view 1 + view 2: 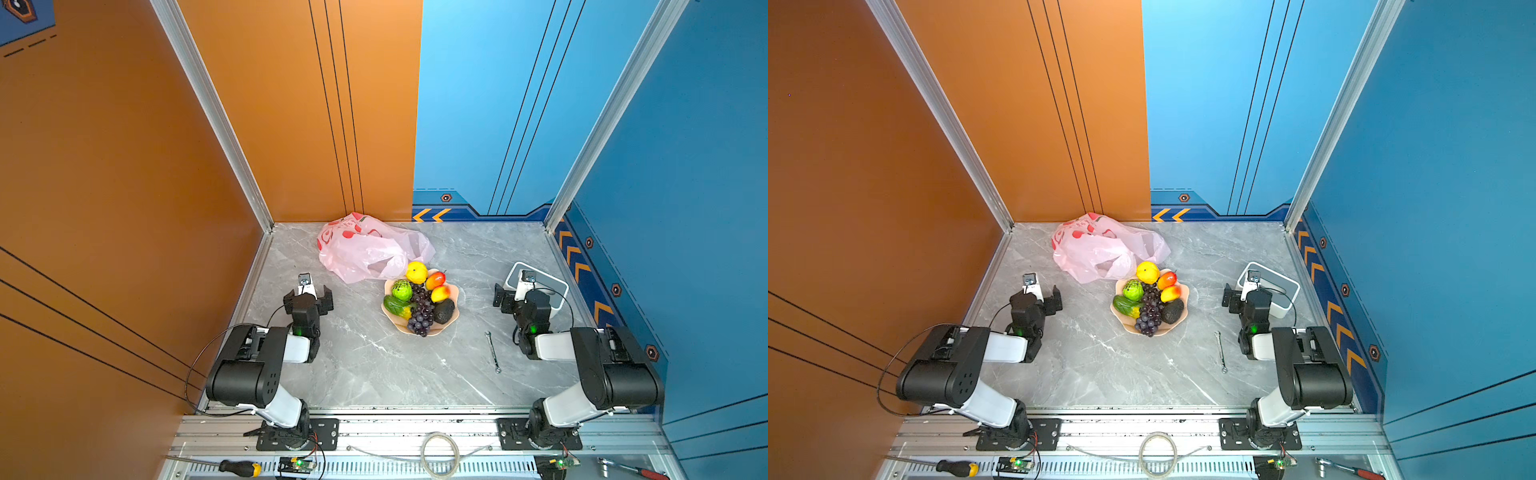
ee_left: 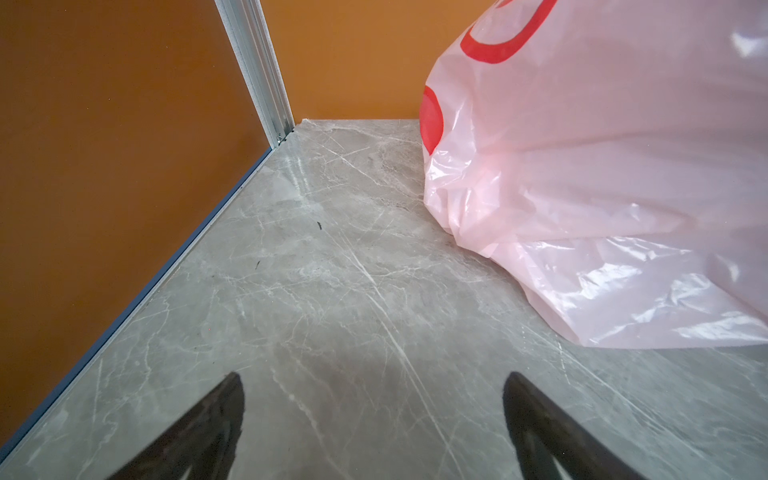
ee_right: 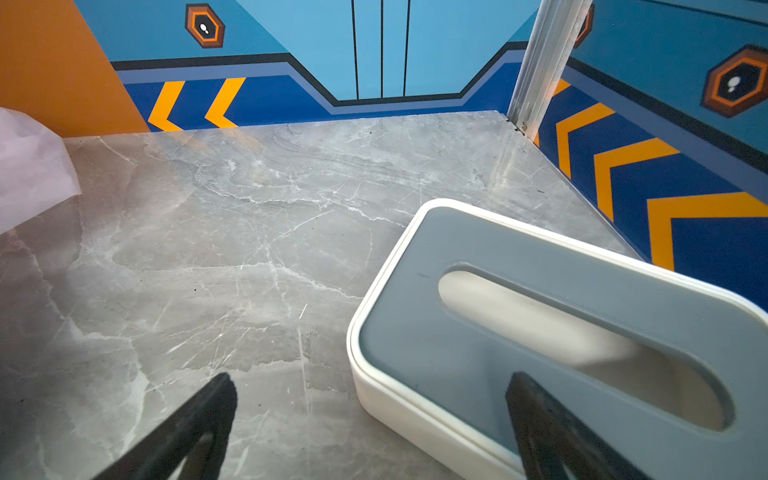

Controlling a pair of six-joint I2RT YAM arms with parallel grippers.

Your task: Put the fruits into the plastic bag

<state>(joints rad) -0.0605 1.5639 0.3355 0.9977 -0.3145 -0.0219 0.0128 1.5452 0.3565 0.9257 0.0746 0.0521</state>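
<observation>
The fruits sit piled in a peach scalloped bowl (image 1: 402,325) (image 1: 1130,325) mid-table: a lemon (image 1: 416,272), two red-yellow ones (image 1: 435,279), a bumpy green ball (image 1: 402,289), purple grapes (image 1: 422,309) (image 1: 1151,309), a black avocado (image 1: 444,311) and a green-orange oblong (image 1: 397,306). Behind the bowl lies the crumpled pale-pink plastic bag (image 1: 370,249) (image 1: 1104,249) (image 2: 602,187) (image 3: 29,166). My left gripper (image 1: 308,296) (image 1: 1038,297) (image 2: 372,382) hovers left of the bowl, open and empty. Right of the bowl, my right gripper (image 1: 519,297) (image 1: 1246,297) (image 3: 370,382) is open and empty.
A white tissue box with a grey lid (image 1: 552,291) (image 1: 1283,291) (image 3: 540,311) stands just beyond the right gripper. A wrench (image 1: 492,351) (image 1: 1221,351) lies on the marble right of the bowl. Walls close the table on three sides. A screwdriver (image 1: 239,467) rests on the front rail.
</observation>
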